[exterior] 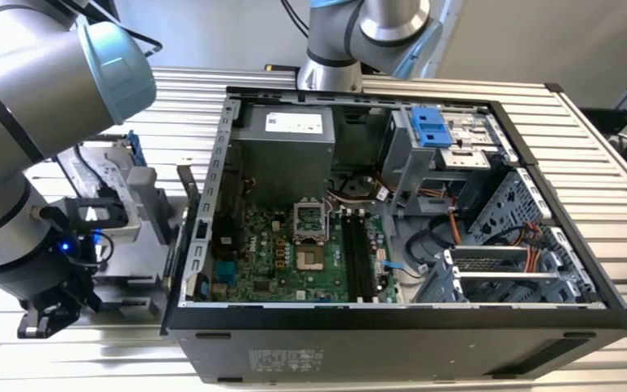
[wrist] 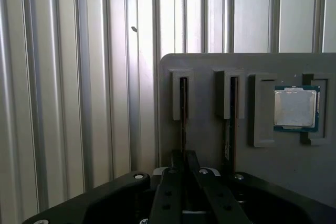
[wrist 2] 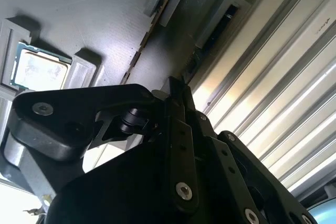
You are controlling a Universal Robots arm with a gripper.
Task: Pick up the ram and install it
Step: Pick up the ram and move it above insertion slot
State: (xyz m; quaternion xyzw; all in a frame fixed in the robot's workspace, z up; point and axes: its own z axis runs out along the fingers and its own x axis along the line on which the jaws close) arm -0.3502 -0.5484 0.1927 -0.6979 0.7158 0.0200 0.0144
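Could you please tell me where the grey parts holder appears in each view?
Exterior view: grey parts holder on the ribbed table, to the exterior view's left of the computer case.
First wrist view: beyond the gripper, carrying the silver chip.
Second wrist view: beyond the gripper, chip on it.
Shared landmark: the ribbed table.

Ram (wrist: 184, 114): slim dark stick, seen edge-on. Seated on edge in an end slot of the grey holder (wrist: 210, 64).

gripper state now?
Gripper: fingers look closed on the ram, which stands edge-on in the grey holder.
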